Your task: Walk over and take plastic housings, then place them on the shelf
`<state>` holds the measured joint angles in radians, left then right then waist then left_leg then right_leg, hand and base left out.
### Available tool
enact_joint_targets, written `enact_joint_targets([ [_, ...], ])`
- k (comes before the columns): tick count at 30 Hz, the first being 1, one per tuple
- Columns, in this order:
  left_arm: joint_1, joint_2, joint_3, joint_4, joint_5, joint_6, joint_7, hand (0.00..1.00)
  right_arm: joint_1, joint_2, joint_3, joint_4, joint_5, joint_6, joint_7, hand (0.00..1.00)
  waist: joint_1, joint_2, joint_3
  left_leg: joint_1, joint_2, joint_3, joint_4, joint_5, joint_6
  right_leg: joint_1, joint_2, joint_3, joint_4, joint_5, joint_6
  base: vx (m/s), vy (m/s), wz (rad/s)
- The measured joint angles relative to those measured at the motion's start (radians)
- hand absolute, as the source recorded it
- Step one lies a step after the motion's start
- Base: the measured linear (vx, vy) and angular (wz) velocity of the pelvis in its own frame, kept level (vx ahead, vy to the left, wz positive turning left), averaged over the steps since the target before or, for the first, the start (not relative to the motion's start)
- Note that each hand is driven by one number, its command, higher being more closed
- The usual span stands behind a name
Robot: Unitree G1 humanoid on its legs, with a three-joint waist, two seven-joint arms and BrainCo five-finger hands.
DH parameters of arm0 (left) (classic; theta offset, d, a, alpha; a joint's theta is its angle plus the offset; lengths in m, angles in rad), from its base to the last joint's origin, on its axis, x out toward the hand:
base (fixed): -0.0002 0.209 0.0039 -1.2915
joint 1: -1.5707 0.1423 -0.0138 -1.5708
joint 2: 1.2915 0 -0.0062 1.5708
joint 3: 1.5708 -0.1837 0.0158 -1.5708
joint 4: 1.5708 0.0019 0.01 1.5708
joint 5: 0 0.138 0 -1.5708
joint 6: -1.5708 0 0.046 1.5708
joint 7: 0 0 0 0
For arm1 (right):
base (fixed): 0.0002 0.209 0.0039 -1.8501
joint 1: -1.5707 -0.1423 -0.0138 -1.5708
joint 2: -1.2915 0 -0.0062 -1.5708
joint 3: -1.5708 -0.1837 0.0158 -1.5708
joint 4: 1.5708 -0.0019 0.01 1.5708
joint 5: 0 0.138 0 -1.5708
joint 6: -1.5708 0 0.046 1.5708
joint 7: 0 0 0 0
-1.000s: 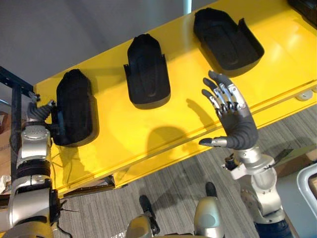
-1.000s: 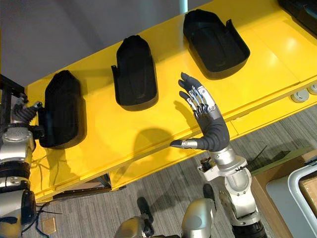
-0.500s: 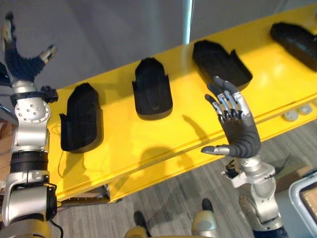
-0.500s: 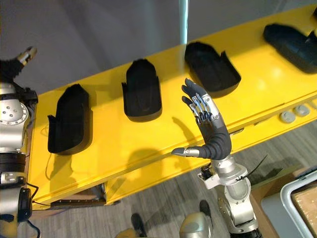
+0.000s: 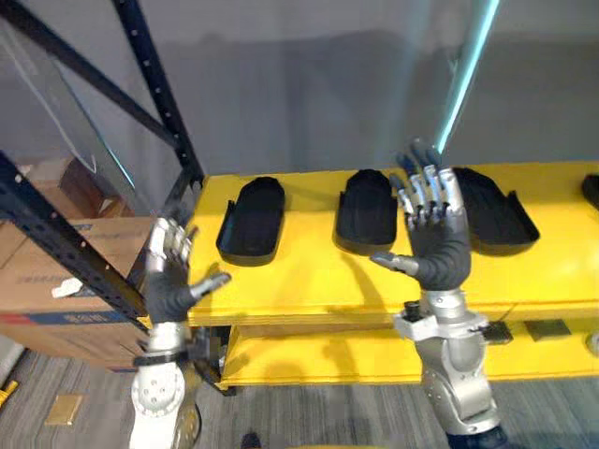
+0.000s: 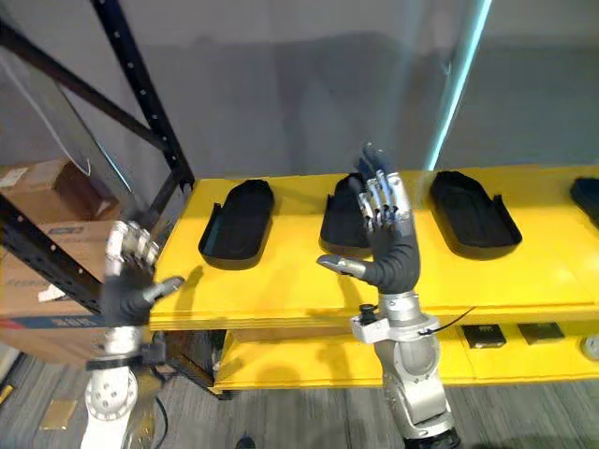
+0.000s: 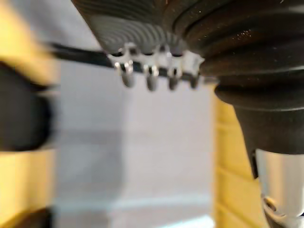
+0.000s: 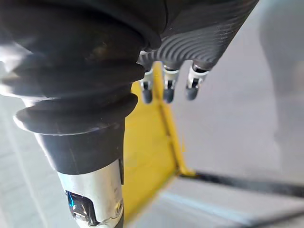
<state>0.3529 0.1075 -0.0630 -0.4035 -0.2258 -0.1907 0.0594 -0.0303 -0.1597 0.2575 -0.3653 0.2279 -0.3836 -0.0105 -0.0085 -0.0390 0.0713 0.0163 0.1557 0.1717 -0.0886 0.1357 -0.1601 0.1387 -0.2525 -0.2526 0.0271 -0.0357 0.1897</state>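
Your left robot hand [image 5: 167, 285], at 8 o'clock, and your right robot hand [image 5: 440, 254], at 3 o'clock, are built alike. Each has a dark ribbed cover [image 8: 71, 61] over its back and wrist, silver fingers [image 8: 167, 90] with dark tips, and a silver thumb [image 8: 92, 190]. Below them your arms [image 5: 456, 383] are rounded silver-grey shells.

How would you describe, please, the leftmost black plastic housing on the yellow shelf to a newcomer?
Find the long yellow shelf against the grey wall and follow it to its left end, by the dark blue rack upright. The black plastic housing there ends the row: bare yellow on its left, matching housings only on its right.
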Motion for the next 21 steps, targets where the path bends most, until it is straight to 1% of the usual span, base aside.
enact_joint_targets([
  [1, 0.004, -0.001, -0.008, 0.03, 0.008, 0.007, -0.001, 0.0, -0.012, 0.0, 0.002, 0.013, -0.007, 0.011, -0.013, 0.0, 0.009, -0.001, -0.001, 0.0, 0.002, -0.004, 0.0, 0.001, -0.001, -0.001, 0.001, -0.007, 0.011, -0.002, -0.004, 0.03, -0.022, 0.2],
  [2, 0.004, -0.001, -0.009, 0.038, 0.013, 0.01, 0.003, 0.0, -0.018, 0.0, 0.002, 0.019, -0.006, 0.015, -0.017, 0.0, 0.011, 0.0, 0.0, 0.0, 0.003, -0.007, 0.0, 0.002, -0.001, 0.0, 0.002, -0.011, 0.014, -0.003, -0.006, 0.01, -0.017, 0.12],
  [3, 0.003, -0.003, -0.007, 0.042, 0.026, 0.01, 0.007, 0.0, -0.021, -0.001, 0.001, 0.029, -0.006, 0.02, -0.027, 0.0, 0.015, 0.006, 0.004, -0.002, 0.005, -0.011, 0.0, 0.003, -0.003, 0.001, 0.004, -0.016, 0.015, -0.004, -0.007, 0.0, -0.017, 0.07],
  [4, -0.001, -0.006, -0.005, 0.042, 0.036, 0.01, 0.01, 1.0, -0.02, -0.002, 0.002, 0.033, -0.006, 0.032, -0.035, 0.0, 0.019, 0.009, 0.006, -0.003, 0.007, -0.013, 0.0, 0.004, -0.003, 0.001, 0.007, -0.017, 0.015, -0.004, -0.008, -0.01, -0.016, 0.05],
  [6, -0.006, -0.009, -0.005, 0.043, 0.038, 0.015, 0.023, 1.0, -0.015, -0.005, 0.003, 0.036, -0.006, 0.04, -0.035, 0.0, 0.02, 0.024, 0.015, -0.005, 0.011, -0.016, 0.0, 0.007, -0.004, 0.0, 0.011, -0.019, 0.015, -0.004, -0.008, 0.0, 0.0, 0.0],
  [7, -0.017, -0.01, -0.004, 0.051, 0.038, 0.024, 0.036, 1.0, -0.012, -0.01, 0.009, 0.045, -0.006, 0.04, -0.036, 0.0, 0.02, 0.035, 0.022, -0.005, 0.015, -0.017, -0.001, 0.008, -0.005, -0.001, 0.015, -0.02, 0.015, -0.004, -0.008, 0.0, 0.0, 0.0],
  [8, -0.034, -0.01, 0.001, 0.066, 0.038, 0.04, 0.048, 1.0, -0.011, -0.01, 0.014, 0.065, -0.006, 0.042, -0.036, 0.0, 0.02, 0.04, 0.023, -0.007, 0.02, -0.016, -0.001, 0.011, -0.006, -0.003, 0.02, -0.02, 0.014, -0.004, -0.008, 0.0, 0.0, 0.0],
  [9, -0.045, -0.01, 0.003, 0.076, 0.038, 0.049, 0.049, 1.0, -0.01, -0.01, 0.016, 0.073, -0.006, 0.046, -0.037, 0.0, 0.02, 0.041, 0.023, -0.007, 0.023, -0.016, -0.001, 0.013, -0.007, -0.003, 0.023, -0.02, 0.014, -0.004, -0.008, -0.01, -0.033, -0.03],
  [10, -0.062, -0.01, 0.004, 0.091, 0.036, 0.072, 0.052, 1.0, -0.009, -0.01, 0.021, 0.083, -0.006, 0.051, -0.04, 0.0, 0.02, 0.038, 0.023, -0.008, 0.031, -0.016, -0.001, 0.015, -0.009, -0.005, 0.03, -0.019, 0.014, -0.005, -0.009, 0.0, -0.038, -0.02],
  [11, -0.065, -0.01, 0.004, 0.094, 0.036, 0.077, 0.054, 1.0, -0.009, -0.01, 0.021, 0.084, -0.006, 0.052, -0.04, 0.0, 0.02, 0.038, 0.024, -0.008, 0.031, -0.016, -0.001, 0.015, -0.01, -0.005, 0.03, -0.019, 0.014, -0.005, -0.009, 0.0, -0.037, -0.04],
  [12, -0.086, -0.01, 0.003, 0.123, 0.035, 0.114, 0.066, 1.0, -0.003, -0.009, 0.023, 0.089, -0.006, 0.054, -0.041, 0.0, 0.02, 0.032, 0.027, -0.008, 0.036, -0.014, -0.001, 0.016, -0.011, -0.006, 0.035, -0.018, 0.015, -0.004, -0.01, 0.0, -0.026, -0.07],
  [14, -0.101, -0.01, 0.006, 0.16, 0.034, 0.145, 0.097, 1.0, 0.029, -0.005, 0.025, 0.098, -0.006, 0.059, -0.039, 0.0, 0.019, 0.02, 0.031, -0.008, 0.039, -0.002, -0.001, 0.016, -0.011, -0.018, 0.035, -0.004, 0.018, -0.001, -0.007, 0.0, -0.01, -0.15],
  [18, -0.118, -0.01, 0.02, 0.172, 0.036, 0.158, 0.123, 1.0, 0.069, -0.004, 0.025, 0.098, -0.005, 0.077, -0.035, 0.0, 0.014, 0.013, 0.036, -0.008, 0.04, 0.009, -0.001, 0.016, -0.011, -0.031, 0.036, 0.013, 0.022, 0.004, -0.007, -0.01, -0.001, -0.11],
  [21, -0.136, -0.012, 0.043, 0.199, 0.036, 0.196, 0.136, 1.0, 0.094, 0.001, 0.025, 0.099, -0.005, 0.083, -0.033, 0.0, 0.005, 0.014, 0.036, 0.001, 0.043, 0.027, -0.001, 0.017, -0.012, -0.035, 0.036, 0.026, 0.026, 0.004, -0.007, -0.02, -0.003, -0.11],
])
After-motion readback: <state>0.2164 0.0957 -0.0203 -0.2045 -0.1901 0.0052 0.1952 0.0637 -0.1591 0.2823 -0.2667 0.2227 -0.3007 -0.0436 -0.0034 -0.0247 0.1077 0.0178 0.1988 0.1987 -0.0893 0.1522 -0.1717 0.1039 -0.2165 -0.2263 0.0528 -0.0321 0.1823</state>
